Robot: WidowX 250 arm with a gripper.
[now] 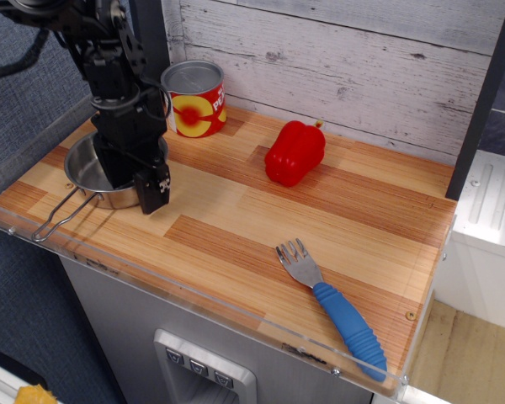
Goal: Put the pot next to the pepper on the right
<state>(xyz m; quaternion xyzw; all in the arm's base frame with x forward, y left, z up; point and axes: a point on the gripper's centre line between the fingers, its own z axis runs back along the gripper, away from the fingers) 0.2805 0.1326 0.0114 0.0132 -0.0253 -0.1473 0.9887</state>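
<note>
The pot [81,171], a shallow shiny steel pan with a wire loop handle [59,217], sits at the left end of the wooden board. My black gripper [133,181] is low over the pot's right side. One finger [154,188] stands outside the rim and the other is inside the pan, so the jaws straddle the rim, still apart. The red pepper [295,151] lies at the back middle of the board, well to the right of the pot.
A red-and-yellow tin can [195,99] stands just behind the pot, against the plank wall. A fork with a blue handle [337,307] lies at the front right. A clear plastic lip [194,295] runs along the board's front edge.
</note>
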